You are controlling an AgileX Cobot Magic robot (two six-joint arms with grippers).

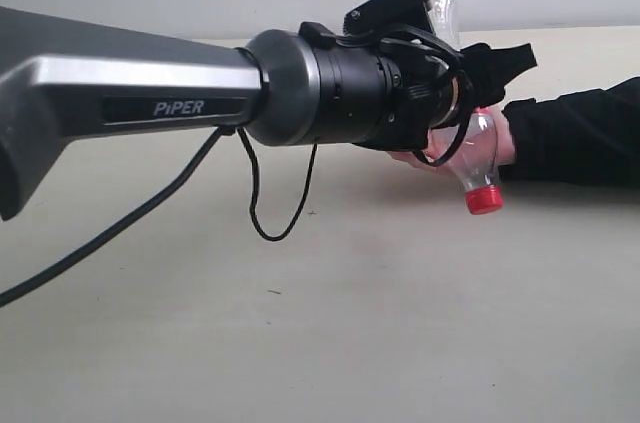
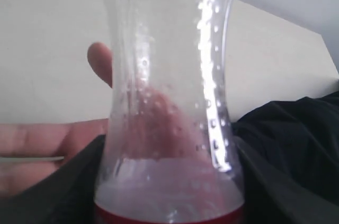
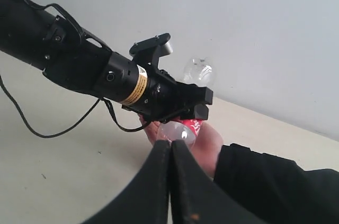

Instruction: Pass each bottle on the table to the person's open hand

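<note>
The left claw (image 1: 478,83) clamps the cap-down red-capped clear bottle (image 1: 479,161) at the person's open hand (image 1: 506,135), right claw (image 3: 170,181) shut empty; released off-palm, it could roll onto the table (image 1: 300,343).

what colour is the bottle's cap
Red cap on the bottle; clearest in the exterior view.

Clear red-capped bottle (image 1: 478,158), tilted cap-down, at person's open hand (image 2: 42,139), above beige table (image 1: 350,323)

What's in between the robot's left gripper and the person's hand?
The clear, red-capped bottle. The left gripper holds it cap-down right at the open hand. The exterior and right wrist views both show this.
</note>
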